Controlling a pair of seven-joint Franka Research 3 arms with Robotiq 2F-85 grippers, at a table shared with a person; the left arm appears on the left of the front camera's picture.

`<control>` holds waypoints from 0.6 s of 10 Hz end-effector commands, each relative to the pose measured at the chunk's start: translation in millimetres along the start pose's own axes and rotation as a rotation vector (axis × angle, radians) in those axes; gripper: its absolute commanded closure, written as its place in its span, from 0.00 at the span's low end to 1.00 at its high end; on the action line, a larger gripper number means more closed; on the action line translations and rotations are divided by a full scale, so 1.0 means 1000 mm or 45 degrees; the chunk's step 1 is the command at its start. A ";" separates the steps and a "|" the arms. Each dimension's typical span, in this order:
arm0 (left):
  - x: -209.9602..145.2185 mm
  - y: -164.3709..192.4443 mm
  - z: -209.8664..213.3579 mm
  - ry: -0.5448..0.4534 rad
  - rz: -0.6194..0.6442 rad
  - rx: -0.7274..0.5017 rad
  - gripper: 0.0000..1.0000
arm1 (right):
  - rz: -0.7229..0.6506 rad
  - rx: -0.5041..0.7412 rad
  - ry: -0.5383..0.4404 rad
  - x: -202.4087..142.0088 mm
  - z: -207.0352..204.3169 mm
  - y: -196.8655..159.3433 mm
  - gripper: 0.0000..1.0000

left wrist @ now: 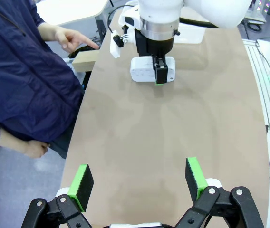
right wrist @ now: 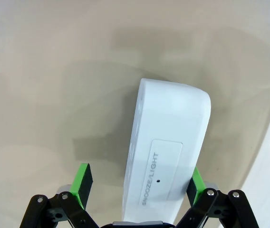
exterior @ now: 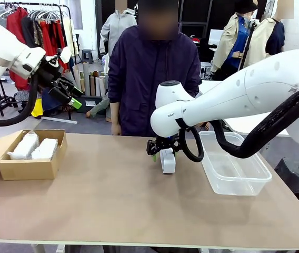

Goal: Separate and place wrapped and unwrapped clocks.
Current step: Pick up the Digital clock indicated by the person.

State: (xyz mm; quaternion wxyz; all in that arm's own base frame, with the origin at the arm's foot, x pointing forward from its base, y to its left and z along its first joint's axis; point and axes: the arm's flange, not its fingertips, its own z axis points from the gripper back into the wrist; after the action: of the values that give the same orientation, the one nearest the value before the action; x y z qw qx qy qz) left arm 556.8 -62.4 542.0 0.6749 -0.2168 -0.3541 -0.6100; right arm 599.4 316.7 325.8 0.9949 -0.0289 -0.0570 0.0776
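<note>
Table (exterior: 112, 200) under both arms, brown and broad, person in a dark blue jacket (exterior: 152, 79) standing at far edge. Cardboard box (exterior: 28, 167) well away from right jaws, below and behind raised left jaws, holding two bubble-wrapped clocks (exterior: 33, 147) side by side. Clear plastic tub (exterior: 236, 182) just beside right jaws, on the side away from the box. Right gripper (exterior: 162, 149) down at table level, jaws spread wide and straddling unwrapped white clock (right wrist: 168, 156); clock standing on edge on the table, top face printed SNOOZE/LIGHT turned up toward the wrist. In right wrist view, one green pad (right wrist: 196, 183) against or very near clock's side, other pad (right wrist: 81, 184) well apart from it with bare table between; not clamped. Left gripper (exterior: 70, 97) high above the table's box end, jaws wide apart with nothing between them, green pads (left wrist: 84, 184) framing bare tabletop in left wrist view, unwrapped clock far ahead of them beneath the other arm.
</note>
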 end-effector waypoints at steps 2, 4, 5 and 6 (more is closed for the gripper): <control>-0.001 -0.001 0.001 0.000 -0.019 0.002 0.00 | -0.203 -0.092 -0.079 0.001 -0.003 0.001 0.18; -0.001 -0.001 0.001 0.000 -0.019 0.002 0.00 | -0.232 -0.111 -0.092 -0.001 0.000 0.000 0.55; -0.001 -0.001 0.001 0.000 -0.019 0.002 0.00 | -0.230 -0.112 -0.089 -0.001 0.000 0.000 0.74; -0.001 -0.001 0.001 0.000 -0.019 0.002 0.00 | -0.232 -0.115 -0.078 -0.001 0.000 -0.001 0.92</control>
State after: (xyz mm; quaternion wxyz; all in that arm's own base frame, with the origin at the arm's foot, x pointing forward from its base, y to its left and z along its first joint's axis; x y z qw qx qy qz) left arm 556.8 -62.4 542.0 0.6749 -0.2168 -0.3541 -0.6100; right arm 602.3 315.1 323.4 0.9958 -0.0470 -0.0788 -0.0033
